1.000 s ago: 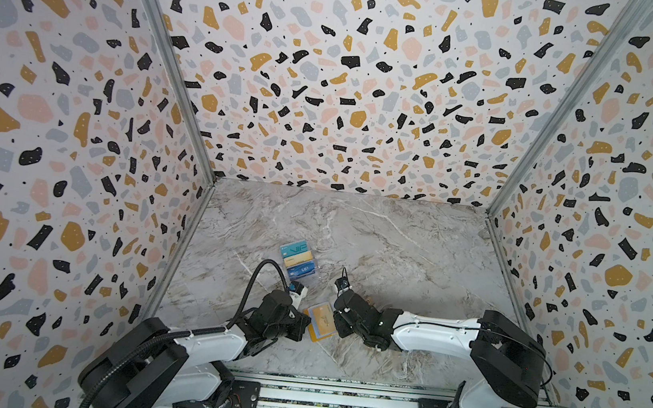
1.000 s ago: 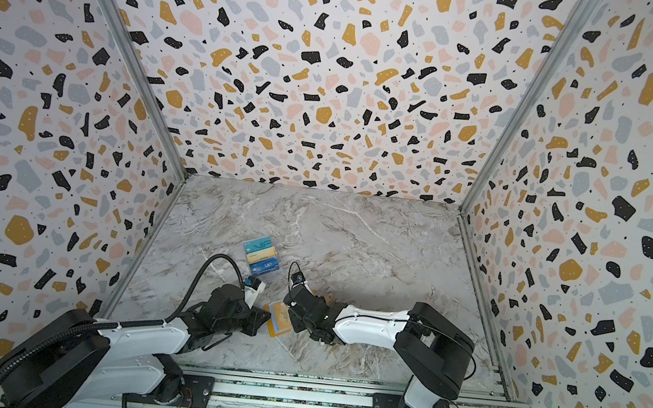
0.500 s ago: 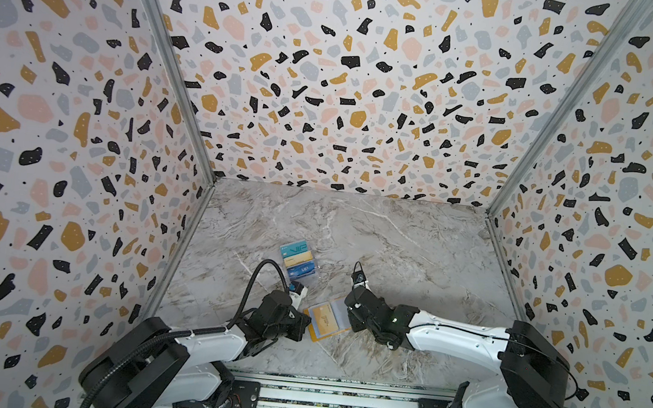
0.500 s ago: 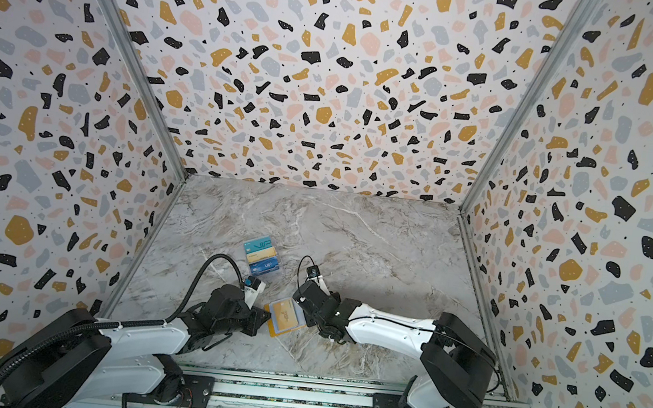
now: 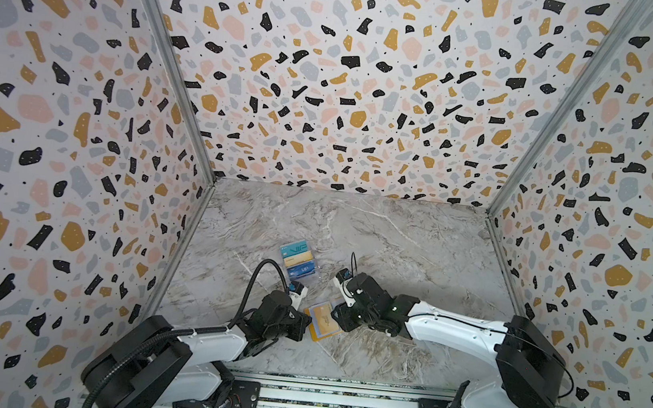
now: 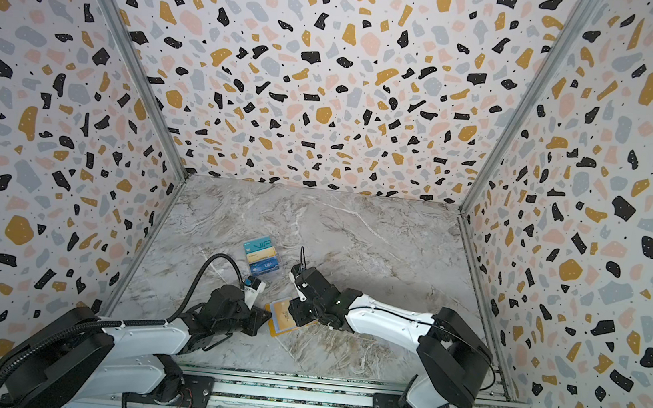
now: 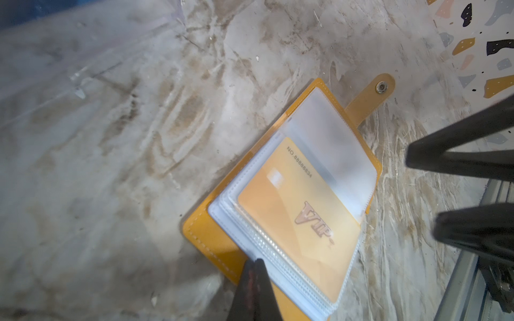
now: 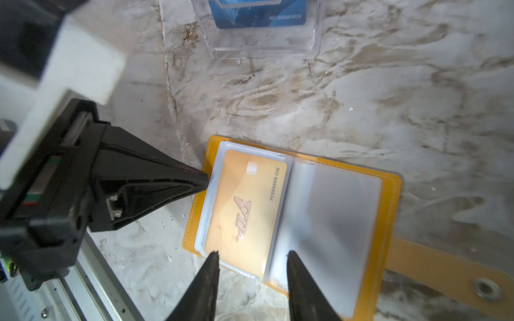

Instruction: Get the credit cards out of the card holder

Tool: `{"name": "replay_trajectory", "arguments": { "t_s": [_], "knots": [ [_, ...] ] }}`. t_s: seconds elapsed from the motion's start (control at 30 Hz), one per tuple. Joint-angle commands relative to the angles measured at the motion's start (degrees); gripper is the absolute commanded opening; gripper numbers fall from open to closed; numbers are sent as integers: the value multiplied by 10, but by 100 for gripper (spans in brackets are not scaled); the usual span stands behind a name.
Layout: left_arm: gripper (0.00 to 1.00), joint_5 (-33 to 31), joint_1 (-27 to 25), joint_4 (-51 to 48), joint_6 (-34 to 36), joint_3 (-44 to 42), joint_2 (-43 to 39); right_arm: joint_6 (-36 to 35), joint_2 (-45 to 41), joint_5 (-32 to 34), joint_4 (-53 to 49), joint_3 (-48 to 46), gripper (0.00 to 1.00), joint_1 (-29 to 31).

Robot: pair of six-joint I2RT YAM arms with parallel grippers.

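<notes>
Looking across the marble bench, we find the yellow card holder lying open near its front edge, with a gold VIP card tucked in a clear sleeve. The left hand has its fingers pressed together, the tip resting against the sleeves' edge. The right hand hovers over the holder's end, fingers apart, bracketing the gold card's width; we cannot tell whether they touch it. Farther back, a clear tray holds three credit cards — teal, beige and blue.
</notes>
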Motion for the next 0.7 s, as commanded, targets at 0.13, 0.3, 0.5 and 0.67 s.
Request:
{"name": "replay_trajectory", "arguments": {
  "t_s": [0.13, 0.3, 0.5, 0.67],
  "knots": [
    [0, -3, -2, -32, 0, -5, 9, 13, 56, -86, 16, 38, 38, -31],
    [0, -5, -2, -30, -1, -5, 12, 17, 83, -134, 24, 35, 36, -52],
    [0, -4, -3, -31, 2, -1, 20, 22, 100, -201, 53, 22, 33, -66],
    [0, -1, -2, -31, 3, 0, 25, 28, 116, -253, 74, 20, 33, -73]
  ]
}}
